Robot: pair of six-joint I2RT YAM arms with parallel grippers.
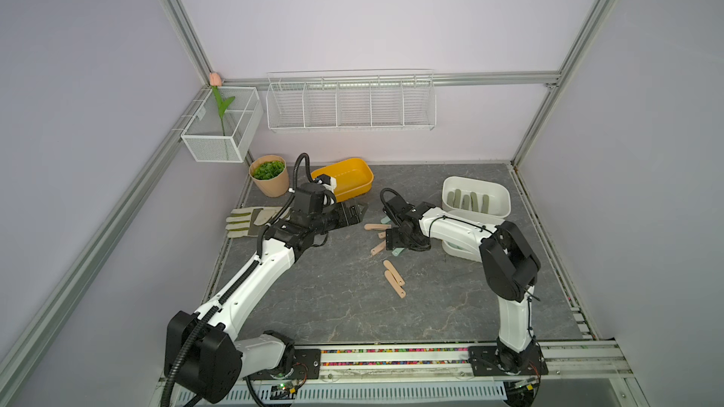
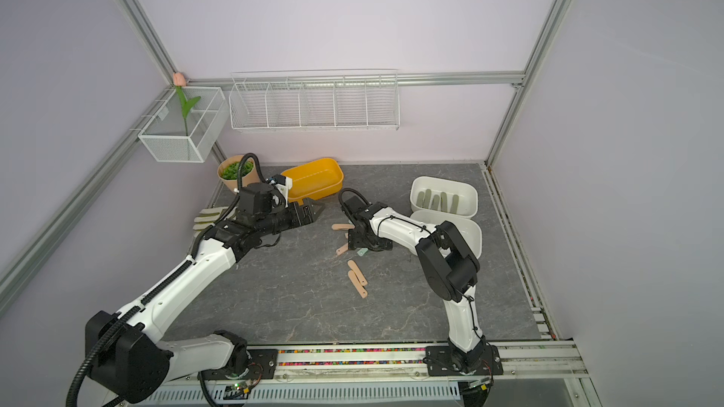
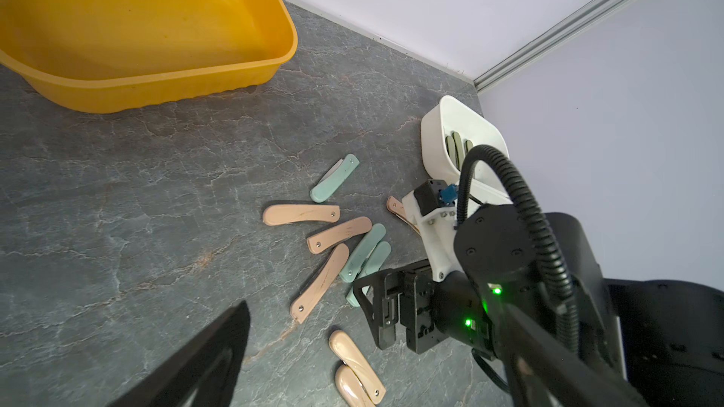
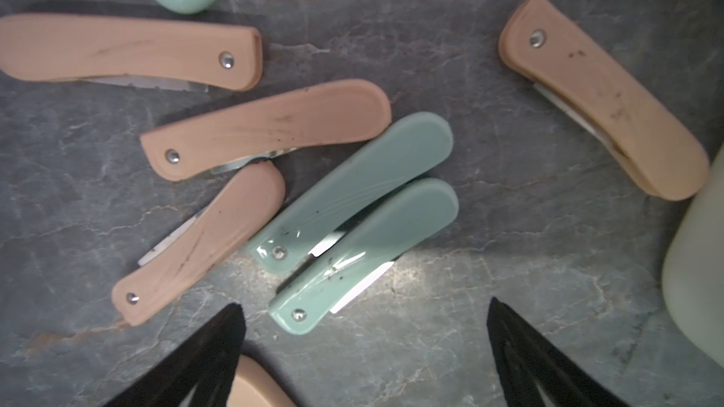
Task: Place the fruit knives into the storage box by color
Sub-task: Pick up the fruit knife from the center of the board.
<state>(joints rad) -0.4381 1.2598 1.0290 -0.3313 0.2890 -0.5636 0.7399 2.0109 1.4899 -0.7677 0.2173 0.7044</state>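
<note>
Fruit knives [image 3: 339, 234]: folding type, with curved round-ended handles, a rivet at one end and a sliver of blade showing along the slot. Handles are scuffed. Peach and mint ones lie loose on the grey surface [image 1: 313, 299].

The right pincer [image 4: 364, 307] hangs low, jaws wide and empty, one to either side of the rivet end of the mint pair [image 4: 352, 189]. Judged: lining up to take a mint one. The pair lies side by side and touching, so a close may catch both.

Just left of the mint pair are three peach knives [image 4: 266, 127], fanned, the nearest almost touching it. Behind the pair is a lone mint knife [image 3: 335, 178]. Nearer the robot than the pair are two more peach knives [image 1: 393, 277], overlapping.

Right of the pair, a white box [image 1: 503, 205] holds the olive knives [image 1: 468, 202], so that colour looks sorted. A second white box [image 2: 472, 231] sits there too, its contents mostly hidden by the arm.

Left of and behind the pair is the left pincer [image 1: 359, 213], jaws spread and empty, by the empty yellow tub [image 1: 352, 191]. It is likely waiting to take peach.
</note>
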